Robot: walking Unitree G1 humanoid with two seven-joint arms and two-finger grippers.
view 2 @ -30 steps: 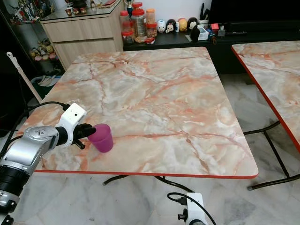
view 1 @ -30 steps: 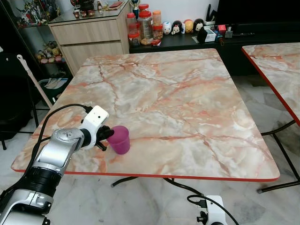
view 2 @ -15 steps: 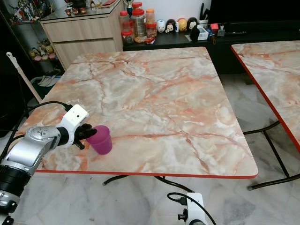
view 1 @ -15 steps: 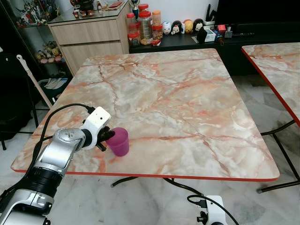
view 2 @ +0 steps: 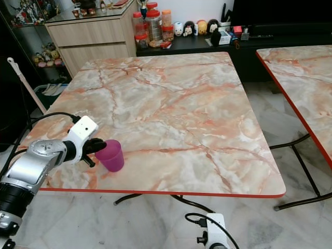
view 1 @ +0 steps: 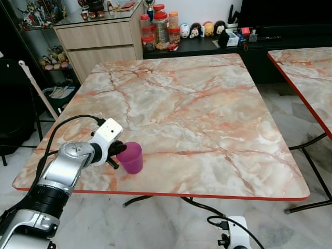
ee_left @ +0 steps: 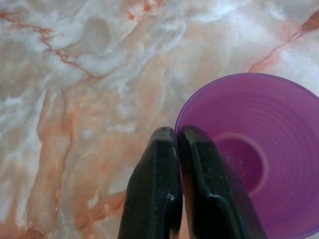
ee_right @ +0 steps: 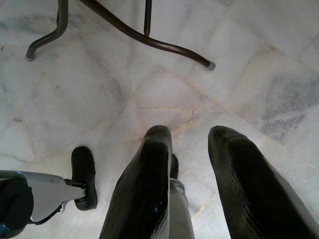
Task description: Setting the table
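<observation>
Near the surface's front edge, a little left of the middle, the left pincer pinches the upright cup's rim, while the right pincer hangs spread.

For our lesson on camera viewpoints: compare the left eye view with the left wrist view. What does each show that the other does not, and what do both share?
Left eye view alone: the left arm reaching over the table's red edge, a wooden cabinet, jars, a second table, the tiled floor.

Left wrist view alone: the cup's ridged inside and bottom, and one finger inside the rim, the other outside.

Both: the purple cup, pinched by the left end effector, standing on the marble table top.
</observation>
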